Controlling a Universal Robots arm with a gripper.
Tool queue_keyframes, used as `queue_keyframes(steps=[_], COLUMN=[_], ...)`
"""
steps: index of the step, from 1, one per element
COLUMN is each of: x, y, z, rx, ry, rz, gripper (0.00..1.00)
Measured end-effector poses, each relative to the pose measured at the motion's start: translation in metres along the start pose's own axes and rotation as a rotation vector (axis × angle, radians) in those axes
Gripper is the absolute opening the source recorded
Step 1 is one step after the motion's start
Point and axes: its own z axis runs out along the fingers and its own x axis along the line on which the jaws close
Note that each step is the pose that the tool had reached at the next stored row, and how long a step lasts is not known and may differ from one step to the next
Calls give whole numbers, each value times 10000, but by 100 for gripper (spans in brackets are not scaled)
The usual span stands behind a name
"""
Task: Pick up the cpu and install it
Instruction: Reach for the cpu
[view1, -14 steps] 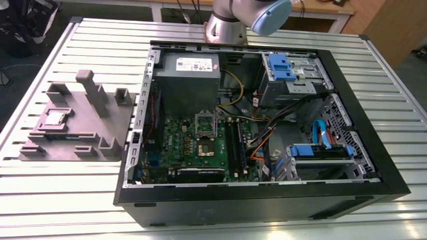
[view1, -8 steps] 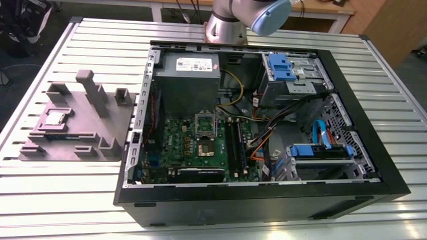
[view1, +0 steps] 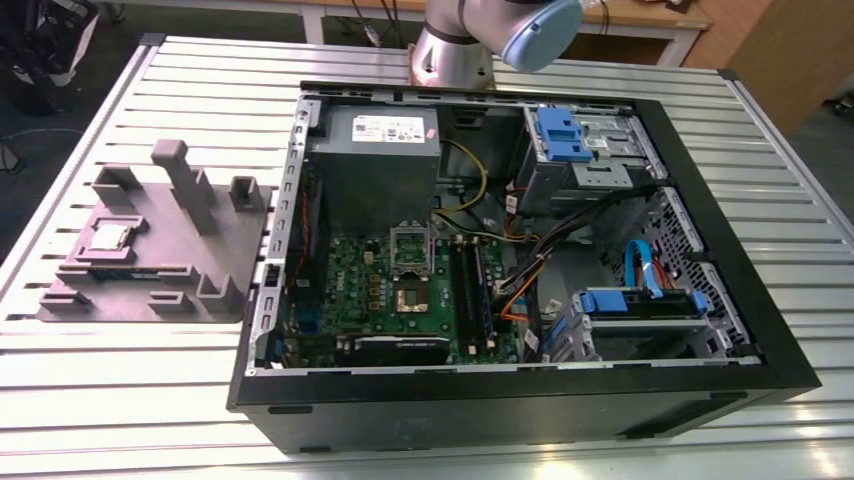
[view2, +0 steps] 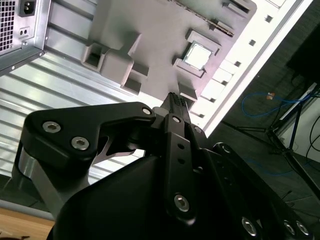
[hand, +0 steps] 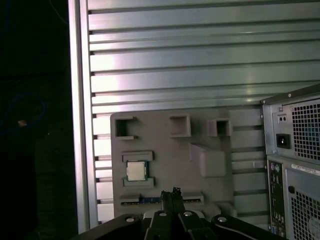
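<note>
The cpu (view1: 110, 237) is a small square chip with a silvery top, lying in a pocket of the grey moulded tray (view1: 167, 255) at the exterior view's left. Both wrist views look down on the cpu (view2: 198, 54) (hand: 136, 171) in the tray (view2: 150, 30) (hand: 165, 155) from well above. My gripper (view2: 175, 99) (hand: 171, 192) hangs over the tray's far part, apart from it. Its black fingers are pressed together with nothing between them. On the green motherboard, the socket (view1: 411, 297) shows a greenish-gold centre, with its metal frame folded open.
The open black computer case (view1: 534, 405) lies on the slatted aluminium table (view1: 134, 400), right beside the tray. It holds a grey power supply (view1: 378, 160), blue drive bays (view1: 574, 130) and loose cables. The case's rear panel (hand: 295, 165) stands close to the tray. The arm's base (view1: 454, 55) stands behind the case.
</note>
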Motion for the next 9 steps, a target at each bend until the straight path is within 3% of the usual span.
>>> queue_keyframes(steps=[9], x=[50], y=[-4], z=[1], rx=[0], ry=[0], rz=[0], gripper=[10])
